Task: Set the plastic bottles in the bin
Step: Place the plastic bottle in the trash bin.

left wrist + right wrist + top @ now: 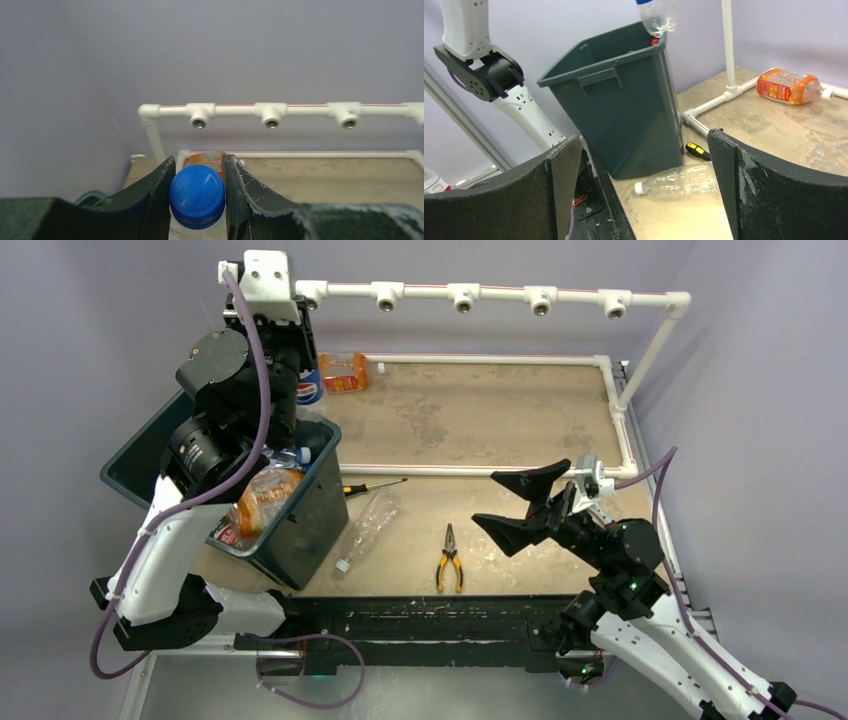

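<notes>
The blue-capped bottle (196,203), clamped at its cap by the left gripper (198,172), hangs over the bin's (310,520) 1 o'clock corner; carry it toward 7 o'clock, inside the rim, before release, while the right gripper (486,500) stands empty, jaws wide apart, at 3 o'clock.

Blue-capped bottle (196,203) between hand (198,197) fingers

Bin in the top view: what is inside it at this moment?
The bin holds an orange bottle on top and a red-labelled bottle by its near rim. The left arm covers most of the opening, and whatever lies deeper is hidden.
</notes>
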